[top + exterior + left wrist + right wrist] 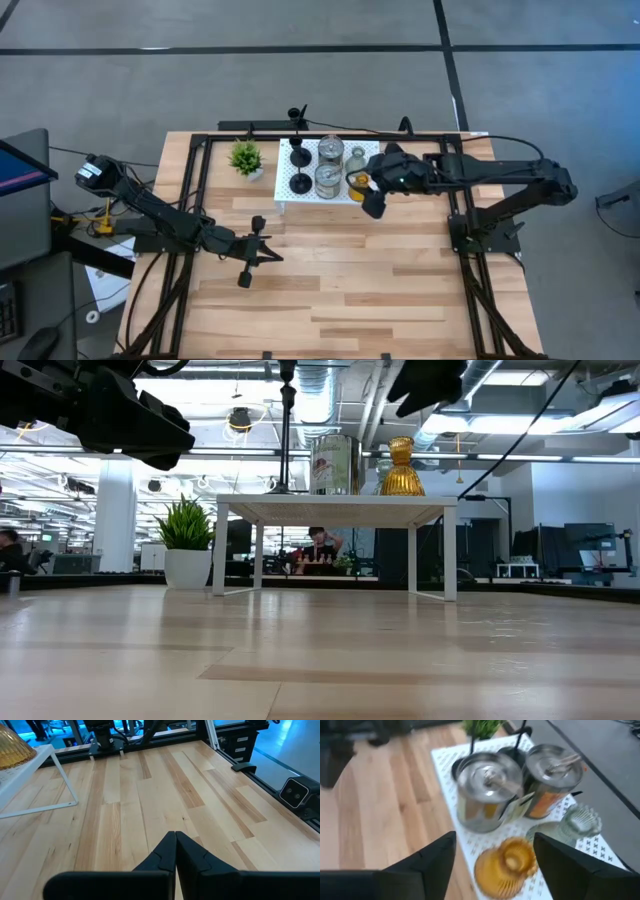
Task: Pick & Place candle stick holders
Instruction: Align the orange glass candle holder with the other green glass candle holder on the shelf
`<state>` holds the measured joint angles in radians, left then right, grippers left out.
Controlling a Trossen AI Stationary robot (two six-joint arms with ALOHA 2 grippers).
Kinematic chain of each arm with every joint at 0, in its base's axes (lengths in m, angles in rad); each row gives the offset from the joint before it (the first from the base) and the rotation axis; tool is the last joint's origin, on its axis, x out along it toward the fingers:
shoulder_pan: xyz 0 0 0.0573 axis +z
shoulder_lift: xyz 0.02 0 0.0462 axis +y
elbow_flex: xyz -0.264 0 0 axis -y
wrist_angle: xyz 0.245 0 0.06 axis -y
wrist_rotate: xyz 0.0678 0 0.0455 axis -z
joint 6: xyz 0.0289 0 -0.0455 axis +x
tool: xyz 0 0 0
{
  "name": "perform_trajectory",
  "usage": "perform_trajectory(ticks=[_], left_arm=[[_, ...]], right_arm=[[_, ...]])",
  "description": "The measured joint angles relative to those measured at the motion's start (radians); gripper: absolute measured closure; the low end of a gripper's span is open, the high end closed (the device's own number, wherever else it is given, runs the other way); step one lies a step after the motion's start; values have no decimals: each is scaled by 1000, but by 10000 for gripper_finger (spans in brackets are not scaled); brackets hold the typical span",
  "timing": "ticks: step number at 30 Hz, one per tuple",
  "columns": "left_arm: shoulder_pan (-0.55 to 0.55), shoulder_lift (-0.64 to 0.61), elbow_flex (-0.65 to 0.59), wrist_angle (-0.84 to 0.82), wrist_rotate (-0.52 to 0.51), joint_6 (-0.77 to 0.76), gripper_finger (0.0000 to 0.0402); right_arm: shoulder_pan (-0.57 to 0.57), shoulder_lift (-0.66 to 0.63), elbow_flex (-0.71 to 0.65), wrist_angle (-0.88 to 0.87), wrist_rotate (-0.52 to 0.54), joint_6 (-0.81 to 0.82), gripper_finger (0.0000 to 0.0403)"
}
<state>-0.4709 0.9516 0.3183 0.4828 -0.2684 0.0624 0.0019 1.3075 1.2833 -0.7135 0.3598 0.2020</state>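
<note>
Now the right claw [495,857] stands open, holding nothing, above the amber candle stick holder [506,866] on the white perforated stand [290,186] at the far side of the pale wooden worktop [350,290]. The left claw [175,852] is fully closed and empty over bare planks. Behind, a bright open office with a seated person [320,545] is visible.

- This looks like a big robot lab or workshop.
- Two dark robot arms [160,215] are bolted to a wooden table [340,290] in the middle of the high view.
- The floor [200,70] around it is bare grey concrete.
- Pipes and lights [320,400] hang from the ceiling at the top of the low view.
- Far back in the middle, a person [318,545] sits at a desk.
</note>
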Motion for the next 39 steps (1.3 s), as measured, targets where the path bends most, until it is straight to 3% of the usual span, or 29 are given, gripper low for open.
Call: perform_trajectory(ticks=[5, 10, 13, 18, 23, 31, 39], left_arm=[[0, 0, 0, 0, 0, 0, 398], [0, 0, 0, 0, 0, 0, 398], [0, 0, 0, 0, 0, 0, 398], [0, 0, 0, 0, 0, 0, 398], [0, 0, 0, 0, 0, 0, 398], [0, 0, 0, 0, 0, 0, 398], [0, 0, 0, 0, 0, 0, 398]], right_arm=[[67, 0, 8, -79, 3, 1, 208], [146, 0, 4, -108, 14, 5, 323], [206, 0, 4, -140, 91, 6, 387], [287, 0, 4, -193, 230, 62, 387], [331, -3, -43, -163, 302, 87, 398], [321, -95, -332, 117, 293, 88, 402], [244, -253, -518, 302, 293, 87, 402]])
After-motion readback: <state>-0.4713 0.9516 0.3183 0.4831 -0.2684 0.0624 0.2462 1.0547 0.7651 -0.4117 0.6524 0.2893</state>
